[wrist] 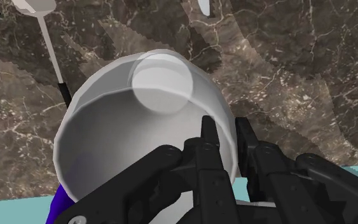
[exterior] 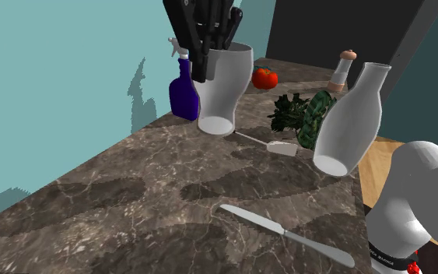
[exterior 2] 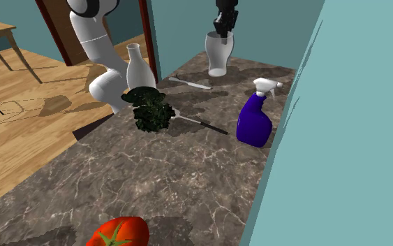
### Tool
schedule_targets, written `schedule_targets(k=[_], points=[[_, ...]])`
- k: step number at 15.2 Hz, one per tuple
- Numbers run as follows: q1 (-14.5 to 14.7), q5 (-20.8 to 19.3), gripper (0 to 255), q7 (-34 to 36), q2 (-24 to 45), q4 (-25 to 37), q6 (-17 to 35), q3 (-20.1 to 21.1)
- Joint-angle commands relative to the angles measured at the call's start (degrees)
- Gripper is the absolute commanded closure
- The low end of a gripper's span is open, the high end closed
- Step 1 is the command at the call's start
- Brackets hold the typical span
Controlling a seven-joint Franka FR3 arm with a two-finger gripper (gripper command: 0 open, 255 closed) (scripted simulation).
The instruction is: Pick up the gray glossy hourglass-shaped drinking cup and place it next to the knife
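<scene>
At the cup's rim, the black gripper [wrist: 225, 140] is closed down to a narrow gap. The wall is pinched between its 2 fingers, 1 inside the mouth and 1 outside. That pale grey, glossy, waisted cup [exterior: 223, 89] is upright under the hand at the far end of the brown marbled counter [exterior: 131, 202]. Its base is at or just above the surface; I cannot tell which. A blue spray bottle [exterior: 183, 93] stands just beside it, and a spatula [exterior: 270, 144] lies close to its foot. The knife [exterior: 287, 232] lies well apart, toward the stand's end of the counter, with bare stone around it.

The step in hand looks like the lift and carry. A rim pinch on a glossy wall can slip, so rise straight and slowly and keep the cup vertical. Clear the spatula and the leafy greens [exterior: 293, 113] before travelling. The tall white vase [exterior: 353, 121] stands near the path, so pass on the side away from it. Lower beside the blade, not on it, and release only once the base sits flat.
</scene>
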Motion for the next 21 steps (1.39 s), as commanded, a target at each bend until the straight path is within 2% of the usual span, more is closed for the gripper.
schedule_targets(k=[1,21], points=[[0.05,0.21,255,-0.23,-0.91,-2.59,1.75,-0.04],[0.51,1.41,255,-1.96,-4.40,-22.19,17.86,0.33]])
